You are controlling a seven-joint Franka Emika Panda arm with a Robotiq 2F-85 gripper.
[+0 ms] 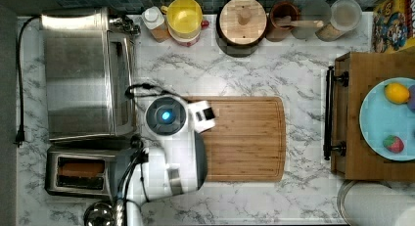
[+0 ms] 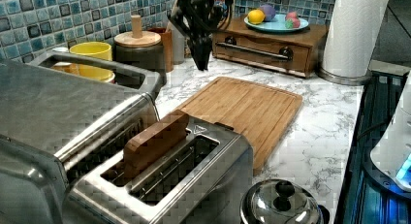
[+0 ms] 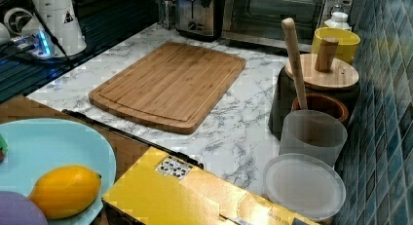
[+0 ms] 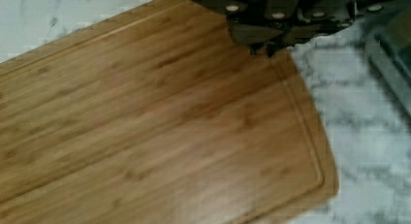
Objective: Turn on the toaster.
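Marble counter is spanned between the clenched, empty gripper above the cutting board and the toaster, so the toaster is clear of the gripper.

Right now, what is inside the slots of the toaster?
A brown slice stands in one slot of the toaster, its top sticking out. The other slot looks empty, though its bottom is hidden in shadow.
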